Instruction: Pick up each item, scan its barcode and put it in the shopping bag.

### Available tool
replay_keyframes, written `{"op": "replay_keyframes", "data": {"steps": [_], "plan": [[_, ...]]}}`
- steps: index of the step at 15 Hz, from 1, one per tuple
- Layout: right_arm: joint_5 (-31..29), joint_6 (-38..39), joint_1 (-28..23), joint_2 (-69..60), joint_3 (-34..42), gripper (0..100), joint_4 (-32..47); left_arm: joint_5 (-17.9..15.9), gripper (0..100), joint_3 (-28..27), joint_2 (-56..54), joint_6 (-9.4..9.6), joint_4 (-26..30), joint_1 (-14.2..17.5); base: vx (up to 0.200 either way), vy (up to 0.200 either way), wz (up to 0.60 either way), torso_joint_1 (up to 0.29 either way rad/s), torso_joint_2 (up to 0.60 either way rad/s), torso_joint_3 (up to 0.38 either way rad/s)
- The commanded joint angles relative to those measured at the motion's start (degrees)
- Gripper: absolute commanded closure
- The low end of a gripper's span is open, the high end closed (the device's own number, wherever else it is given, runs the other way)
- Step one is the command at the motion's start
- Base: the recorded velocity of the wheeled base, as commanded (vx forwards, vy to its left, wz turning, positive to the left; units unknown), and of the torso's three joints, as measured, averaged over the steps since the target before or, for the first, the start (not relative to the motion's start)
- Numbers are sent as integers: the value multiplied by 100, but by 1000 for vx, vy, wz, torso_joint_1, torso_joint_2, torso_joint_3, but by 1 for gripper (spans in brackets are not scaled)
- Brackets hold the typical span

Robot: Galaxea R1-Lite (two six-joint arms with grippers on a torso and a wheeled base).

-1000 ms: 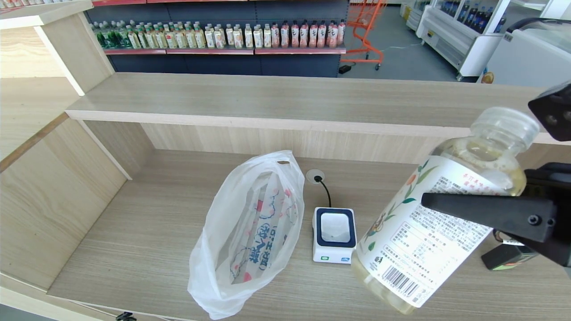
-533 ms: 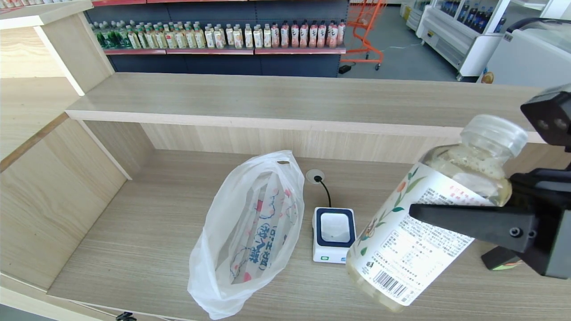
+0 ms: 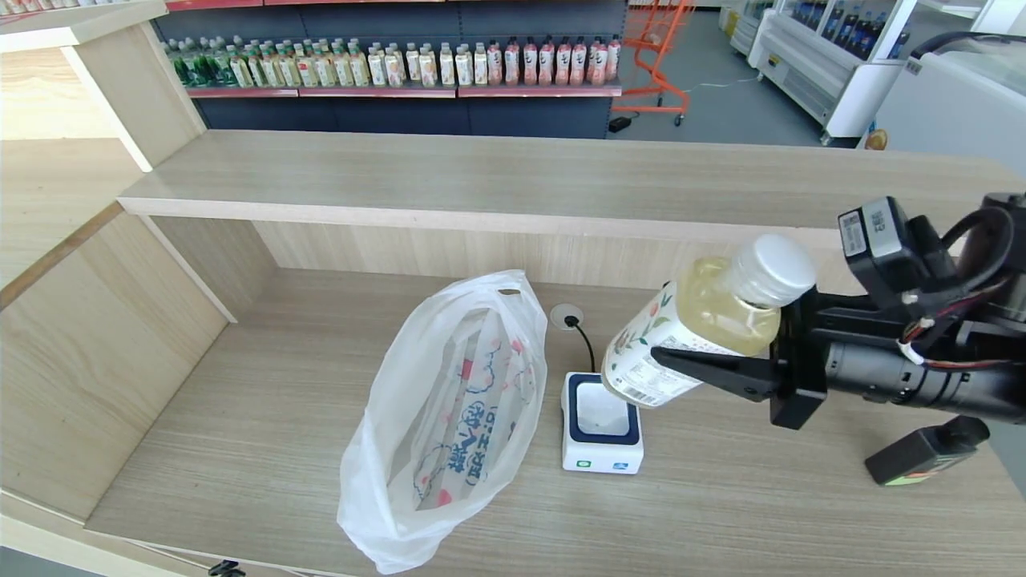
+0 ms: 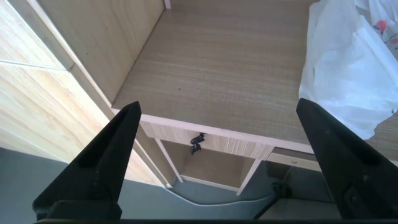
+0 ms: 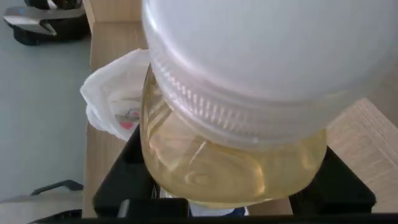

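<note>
Gripped bottle of pale drink in right jaws above scanner; held left jaws open; saw nothing inside bag.

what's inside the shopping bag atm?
Nothing to be seen in the shopping bag; the blue and pink print is on the bag itself. The bottle is outside, held by the right gripper above the scanner.

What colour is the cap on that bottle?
White. The round plastic cap on the pale-yellow drink bottle shows best in head view.
</note>
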Motion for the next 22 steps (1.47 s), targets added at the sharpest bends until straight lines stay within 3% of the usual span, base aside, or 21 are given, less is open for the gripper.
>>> {"op": "replay_keyframes", "data": {"steps": [1, 4, 9, 22], "plan": [[224, -1018, -372, 1210, -38, 100, -789, 1, 0, 0, -1, 1, 1, 1, 0, 0, 0, 0, 0, 0], [910, -1941, -723, 1896, 6, 100, -1351, 1, 0, 0, -1, 1, 1, 1, 0, 0, 0, 0, 0, 0], [1499, -2714, -925, 2599, -91, 100, -1395, 1, 0, 0, -1, 1, 1, 1, 0, 0, 0, 0, 0, 0], [1709, -3101, -890, 3170, -442, 100, -1668, 1, 0, 0, -1, 1, 1, 1, 0, 0, 0, 0, 0, 0]]}}
